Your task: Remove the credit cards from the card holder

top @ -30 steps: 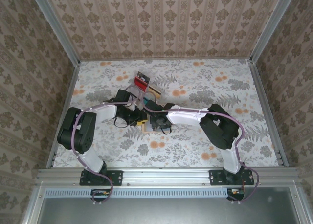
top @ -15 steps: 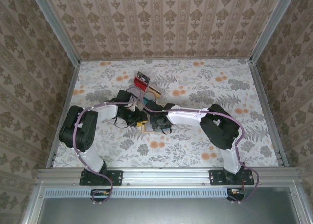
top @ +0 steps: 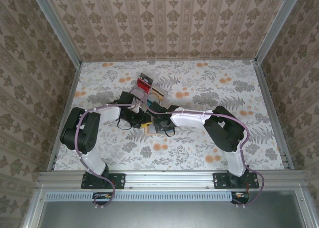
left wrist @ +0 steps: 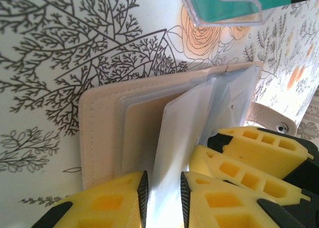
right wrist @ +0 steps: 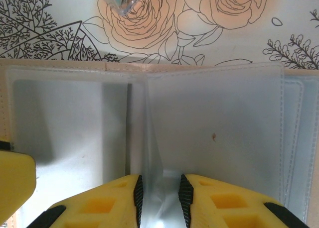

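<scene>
The tan card holder [left wrist: 102,138] lies open on the flowered table, its clear sleeves [right wrist: 214,133] fanned out like pages. My left gripper [left wrist: 163,195] stands at its left edge, jaws narrowly apart around one upright sleeve leaf [left wrist: 182,133]. My right gripper [right wrist: 158,198] is also narrowly open, with a thin sleeve leaf [right wrist: 152,153] leaning on its left pad. From above, both grippers meet over the card holder [top: 148,130]. The sleeves in view look empty. An orange-yellow credit card [top: 158,91] sits by the clear stand.
Just behind the card holder stands a clear tiered stand [top: 145,86] with a red-and-black card [top: 144,80] and a teal card [left wrist: 234,0] in it. The right gripper's yellow fingers [left wrist: 249,161] crowd the left wrist view. Metal rails border the table.
Hardly anything differs. The left arm's elbow has edged slightly to the right, and both grippers stay over the card holder.
</scene>
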You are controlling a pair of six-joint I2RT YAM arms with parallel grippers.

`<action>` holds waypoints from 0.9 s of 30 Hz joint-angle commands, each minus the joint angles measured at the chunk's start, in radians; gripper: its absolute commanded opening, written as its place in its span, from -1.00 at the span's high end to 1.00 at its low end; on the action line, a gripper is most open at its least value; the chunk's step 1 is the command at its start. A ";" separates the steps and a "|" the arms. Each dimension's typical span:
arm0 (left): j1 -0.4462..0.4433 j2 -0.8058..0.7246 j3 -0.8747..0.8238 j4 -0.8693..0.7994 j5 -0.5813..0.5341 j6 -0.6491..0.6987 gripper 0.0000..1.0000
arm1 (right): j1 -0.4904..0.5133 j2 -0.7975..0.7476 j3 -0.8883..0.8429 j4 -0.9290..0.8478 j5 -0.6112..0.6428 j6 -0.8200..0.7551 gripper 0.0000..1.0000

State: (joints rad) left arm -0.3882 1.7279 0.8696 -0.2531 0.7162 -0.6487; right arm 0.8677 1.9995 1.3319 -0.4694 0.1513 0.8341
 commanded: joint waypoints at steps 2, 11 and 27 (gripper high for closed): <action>-0.010 0.016 0.009 0.023 0.040 0.028 0.56 | -0.018 0.038 -0.064 -0.011 -0.029 0.002 0.35; -0.009 -0.042 0.005 -0.022 -0.026 0.066 0.83 | -0.021 -0.143 -0.107 0.050 0.010 -0.040 0.09; -0.091 -0.060 0.050 0.075 0.074 -0.035 0.05 | -0.029 -0.461 -0.336 0.212 0.168 0.022 -0.32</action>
State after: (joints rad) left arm -0.4511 1.6909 0.8848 -0.2256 0.7448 -0.6510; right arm 0.8459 1.5864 1.0332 -0.2859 0.2424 0.8246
